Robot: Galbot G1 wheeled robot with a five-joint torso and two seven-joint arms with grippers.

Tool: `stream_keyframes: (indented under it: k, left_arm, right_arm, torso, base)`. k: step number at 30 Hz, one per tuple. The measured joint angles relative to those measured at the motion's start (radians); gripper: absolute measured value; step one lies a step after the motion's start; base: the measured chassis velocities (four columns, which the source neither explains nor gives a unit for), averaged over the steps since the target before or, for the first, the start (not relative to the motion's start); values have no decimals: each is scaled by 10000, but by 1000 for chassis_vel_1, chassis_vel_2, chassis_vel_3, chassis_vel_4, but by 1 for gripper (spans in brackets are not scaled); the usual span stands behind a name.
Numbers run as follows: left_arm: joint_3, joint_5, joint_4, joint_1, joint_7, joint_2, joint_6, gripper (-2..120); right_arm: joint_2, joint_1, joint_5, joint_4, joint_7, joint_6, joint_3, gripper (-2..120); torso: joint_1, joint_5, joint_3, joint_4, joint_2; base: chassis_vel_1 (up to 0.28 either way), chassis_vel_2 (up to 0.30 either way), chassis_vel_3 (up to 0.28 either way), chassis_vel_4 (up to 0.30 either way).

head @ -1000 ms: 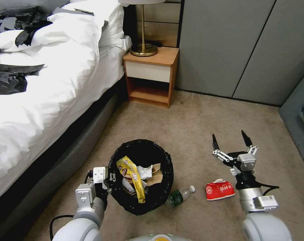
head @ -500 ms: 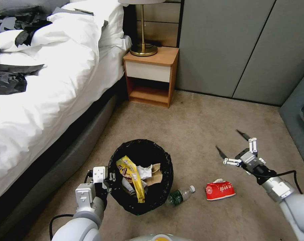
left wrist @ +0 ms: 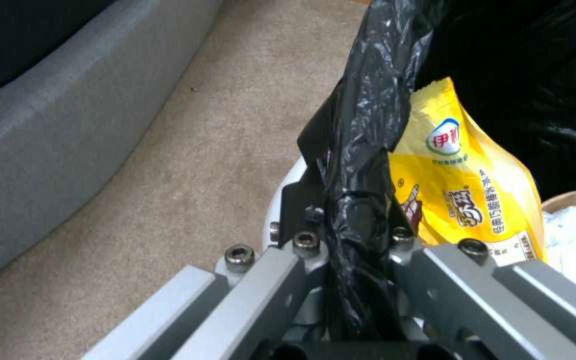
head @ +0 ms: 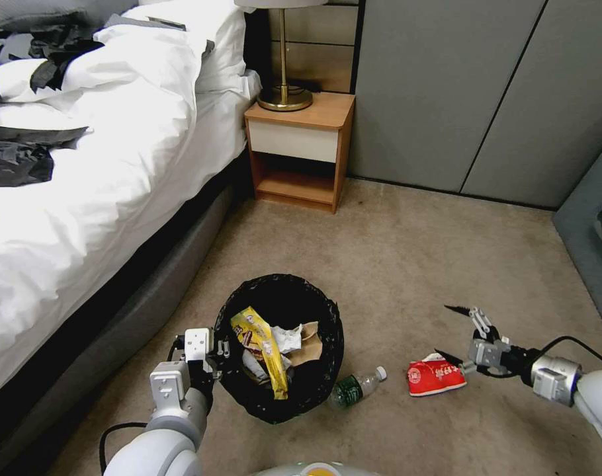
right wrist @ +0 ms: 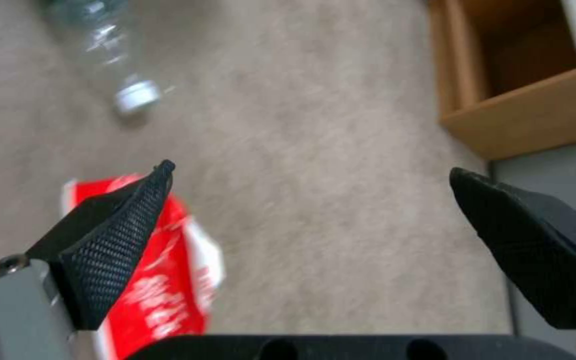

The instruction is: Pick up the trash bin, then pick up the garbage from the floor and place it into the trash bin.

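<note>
While the trash bin (head: 279, 348), low centre of the frame, is gripped at its bag-lined rim by the left claw (head: 216, 352), the right claw (head: 451, 333) is held open, apparently just beside the red packet (head: 435, 376) on the floor.

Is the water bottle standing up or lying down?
Lying down: the bottle rests on its side on the carpet beside the trash bin.

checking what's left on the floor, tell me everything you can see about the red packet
The red packet is a crumpled, soft-looking wrapper, bright red with white printed characters and a white torn or folded edge at its top. It lies flat on the beige carpet, to the right of the plastic bottle and apart from it. The right gripper is beside it with jaws wide open; one fingertip overlaps the packet in the right wrist view, contact unclear.
</note>
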State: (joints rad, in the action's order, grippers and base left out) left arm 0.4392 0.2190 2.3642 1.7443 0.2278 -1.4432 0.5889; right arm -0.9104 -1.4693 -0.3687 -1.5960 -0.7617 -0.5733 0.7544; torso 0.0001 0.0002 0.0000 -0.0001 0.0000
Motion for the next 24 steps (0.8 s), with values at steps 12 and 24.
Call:
stream_keyframes:
  k: [12, 24]
  left_arm:
    - [-36, -79, 8, 126, 1, -1, -61, 0]
    - [-39, -228, 119, 349, 7, -34, -122, 0]
  right_arm:
    - [26, 580, -488, 1271, -269, -358, -485, 100]
    - [-504, 1501, -912, 2711, 92, -360, -856, 100]
  torso:
    - [0, -2, 0, 1, 0]
    - [-1, -2, 0, 0, 0]
  base:
    - [0, 0, 0, 0]
    - [0, 0, 0, 0]
